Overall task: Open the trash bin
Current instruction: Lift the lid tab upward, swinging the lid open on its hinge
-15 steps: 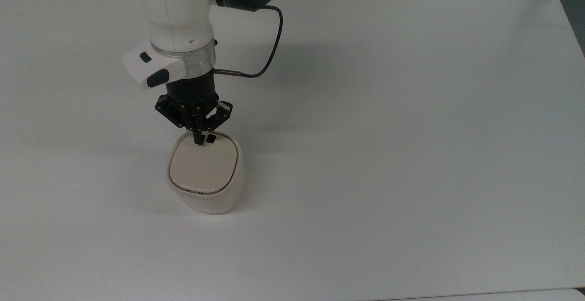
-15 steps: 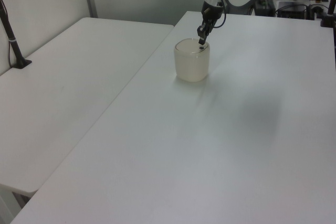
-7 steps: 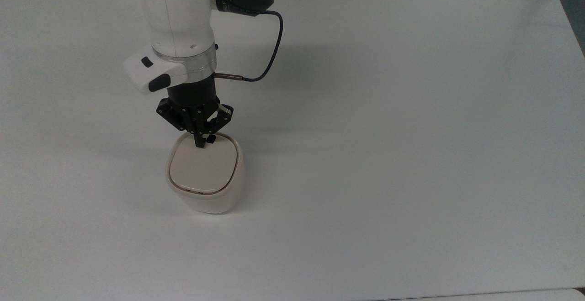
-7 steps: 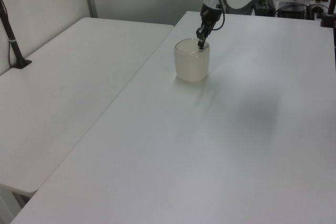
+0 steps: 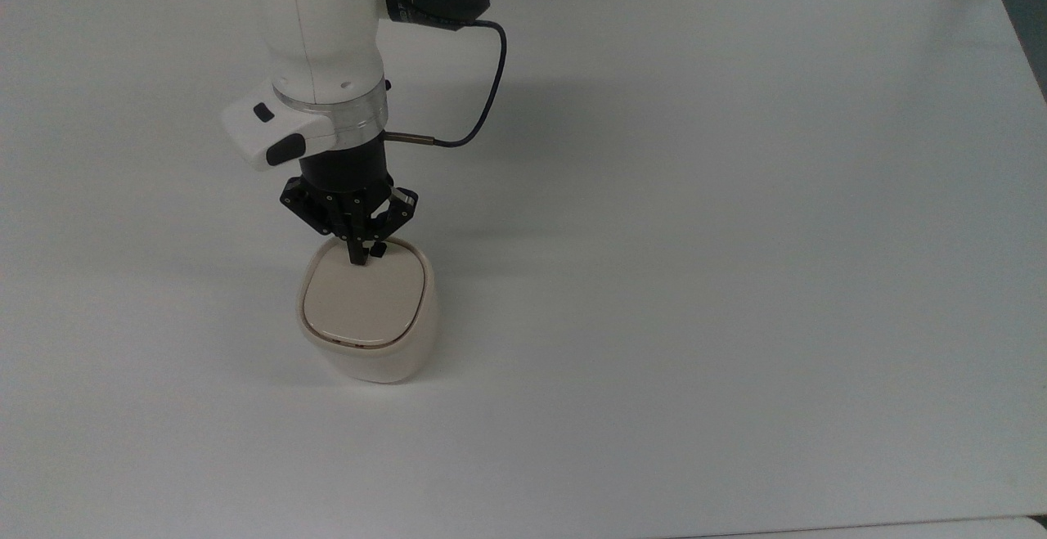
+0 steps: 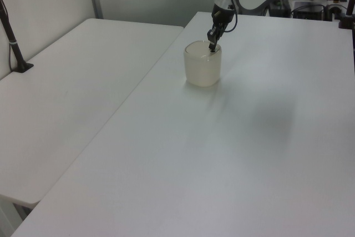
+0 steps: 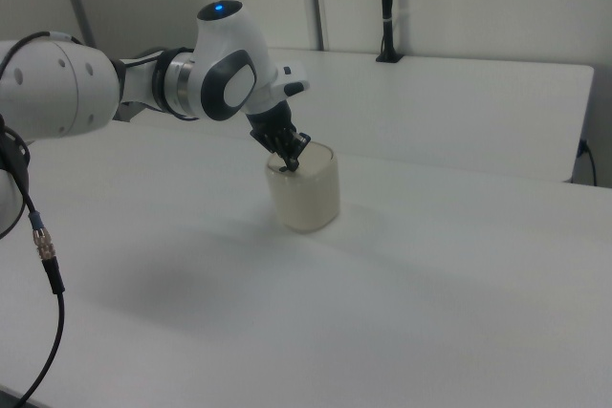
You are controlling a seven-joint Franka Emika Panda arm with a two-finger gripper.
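Bare white table fills the near part of the top view, running up to the trash bin, which stands upright toward the top view's left of centre. The bin has a cream, rounded-square body, and its flat beige lid lies closed and level within the rim. At the far edge of the lid sits a small black button. The gripper points down at a slant at that far edge, its black fingers drawn close together with the tips touching the lid just beside the button, on the top view's left of it. Whether the tips also press the button itself cannot be told.

Above the gripper rises the white arm, with a dark cable looping out from the wrist toward the top view's right.

In the left view the bin stands near the far end of the long table, with the gripper at its top. A second table lies beside it on the left view's left. In the right view the arm reaches in from the right view's left, down to the bin.
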